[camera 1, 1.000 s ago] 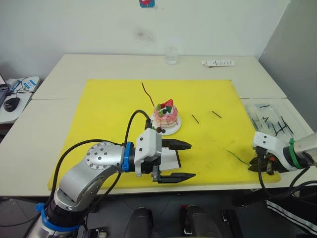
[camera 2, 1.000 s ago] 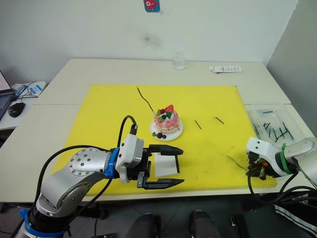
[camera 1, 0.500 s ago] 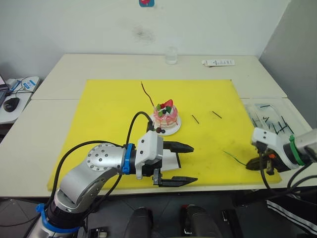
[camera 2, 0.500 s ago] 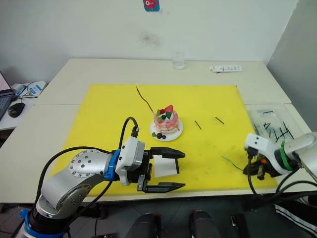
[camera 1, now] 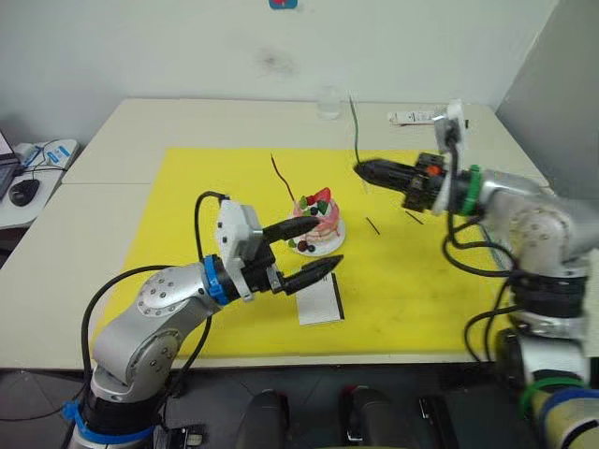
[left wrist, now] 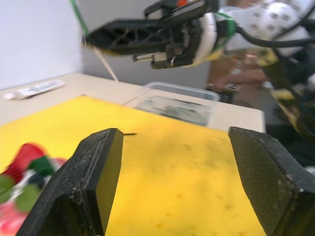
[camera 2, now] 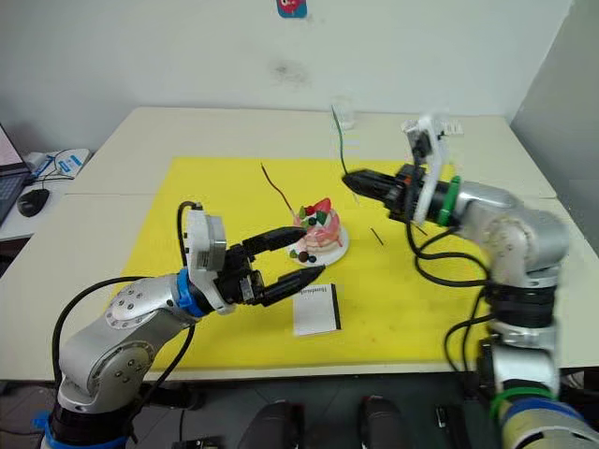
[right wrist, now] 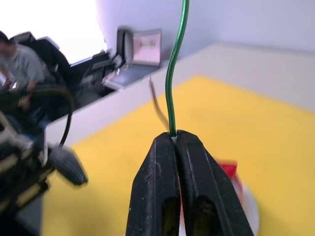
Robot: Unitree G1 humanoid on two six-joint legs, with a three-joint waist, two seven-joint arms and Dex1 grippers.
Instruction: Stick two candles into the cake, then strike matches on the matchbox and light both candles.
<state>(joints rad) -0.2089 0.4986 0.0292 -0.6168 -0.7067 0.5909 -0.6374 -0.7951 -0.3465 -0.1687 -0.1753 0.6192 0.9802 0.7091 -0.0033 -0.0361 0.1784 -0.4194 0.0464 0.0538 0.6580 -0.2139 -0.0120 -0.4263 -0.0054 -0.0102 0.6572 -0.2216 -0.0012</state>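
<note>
Right gripper [camera 1: 363,171] clamped on green candle [camera 1: 354,126], held upright, long axis near vertical. Cake [camera 1: 315,217] lies at about 7 o'clock from pincer, near, lower down. Left gripper [camera 1: 314,248] agape beside cake plate, empty. Which candle end points down: unclear.

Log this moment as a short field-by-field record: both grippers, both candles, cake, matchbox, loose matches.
right gripper: shut on the green candle, held up in the air to the right of the cake
left gripper: open, its fingers in the air beside the cake
cake: on its white plate on the yellow mat, one candle in it already
red candle: standing in the cake
matchbox: flat on the mat, near the front edge
matches: two lying loose on the mat, right of the cake
</note>
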